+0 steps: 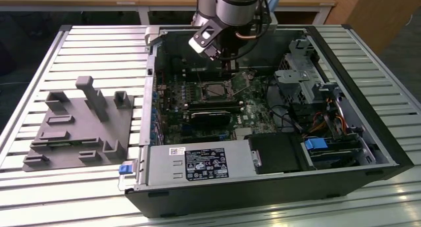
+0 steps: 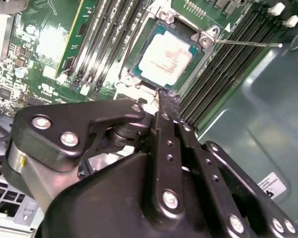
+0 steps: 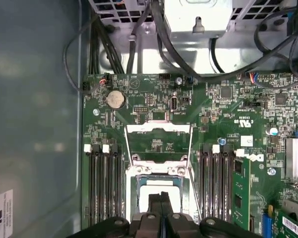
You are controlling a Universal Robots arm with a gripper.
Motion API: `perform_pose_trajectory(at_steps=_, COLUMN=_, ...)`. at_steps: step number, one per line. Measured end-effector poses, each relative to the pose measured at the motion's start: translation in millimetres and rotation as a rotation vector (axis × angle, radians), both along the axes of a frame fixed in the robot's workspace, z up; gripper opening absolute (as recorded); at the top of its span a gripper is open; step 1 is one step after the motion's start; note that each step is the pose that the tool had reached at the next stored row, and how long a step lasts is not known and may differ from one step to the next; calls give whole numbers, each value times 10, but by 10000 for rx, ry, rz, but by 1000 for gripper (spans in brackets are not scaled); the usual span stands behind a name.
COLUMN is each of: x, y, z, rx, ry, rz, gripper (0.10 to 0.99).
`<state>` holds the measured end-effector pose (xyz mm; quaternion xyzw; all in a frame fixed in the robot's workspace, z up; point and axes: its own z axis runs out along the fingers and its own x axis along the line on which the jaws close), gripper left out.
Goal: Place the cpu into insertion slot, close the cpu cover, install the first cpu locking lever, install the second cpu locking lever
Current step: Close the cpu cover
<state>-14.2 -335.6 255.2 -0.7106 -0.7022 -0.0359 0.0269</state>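
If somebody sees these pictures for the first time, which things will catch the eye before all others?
The open computer case on the slatted table stands out first, with the gripper hanging inside it over the motherboard. In the second wrist view the silvery cpu lies in its socket, just beyond the closed, empty jaws. In the first wrist view the cpu cover is open and not over the cpu.

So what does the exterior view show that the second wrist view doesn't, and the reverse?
Exterior view: the grey fixture block on the slatted table, beside the open computer case. Second wrist view: the cpu seated in its socket, silvery top up, the shut claw near the socket's edge. Both: the green motherboard and the claw.
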Motion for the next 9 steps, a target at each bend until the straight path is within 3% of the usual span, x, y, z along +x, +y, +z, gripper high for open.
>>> perform_pose_trajectory(at_steps=4, x=15, y=0, z=34, rx=9, ry=1, rz=2, gripper=106)
perform_pose_trajectory(at_steps=9, x=101, y=0, z=38, rx=9, ry=0, rz=0, gripper=106)
